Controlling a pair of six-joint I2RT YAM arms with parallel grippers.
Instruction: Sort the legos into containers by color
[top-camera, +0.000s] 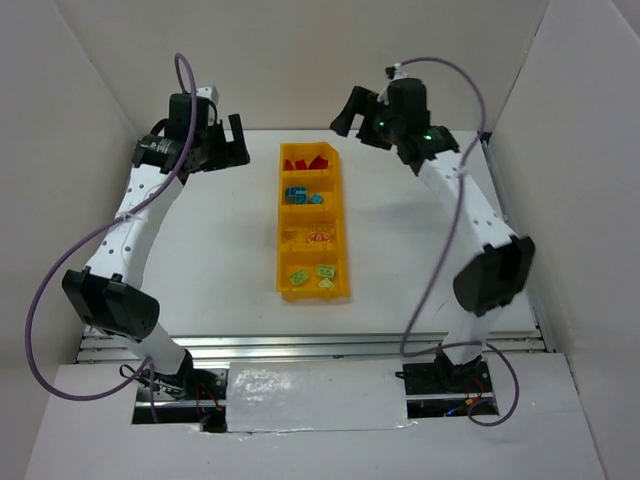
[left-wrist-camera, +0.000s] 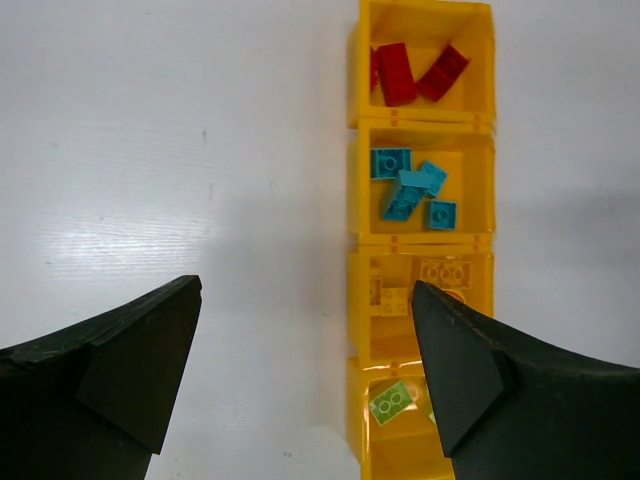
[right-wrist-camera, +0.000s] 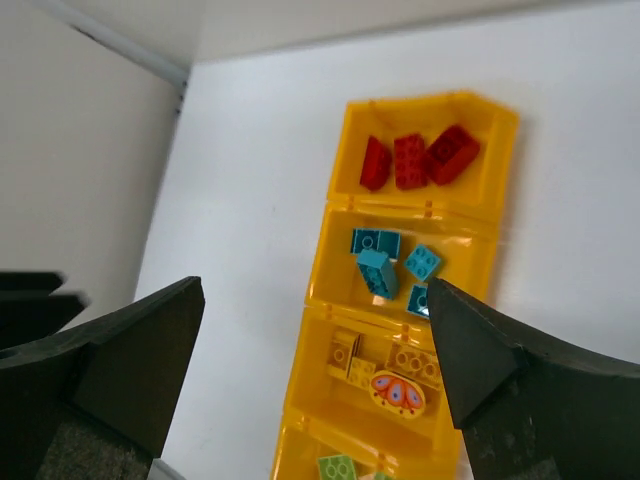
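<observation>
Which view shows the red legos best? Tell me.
Right wrist: the red legos show as three separate bricks in the bin. Left wrist partly hides one behind the wall; top external shows small red blobs.

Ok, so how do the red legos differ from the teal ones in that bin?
The red legos lie in the end compartment, the one with the cut corner; the teal legos are in the next one along. Three red ones show, side by side; at least four teal ones show, loosely heaped and some tilted. Both are small studded bricks in the same yellow-orange bin.
</observation>
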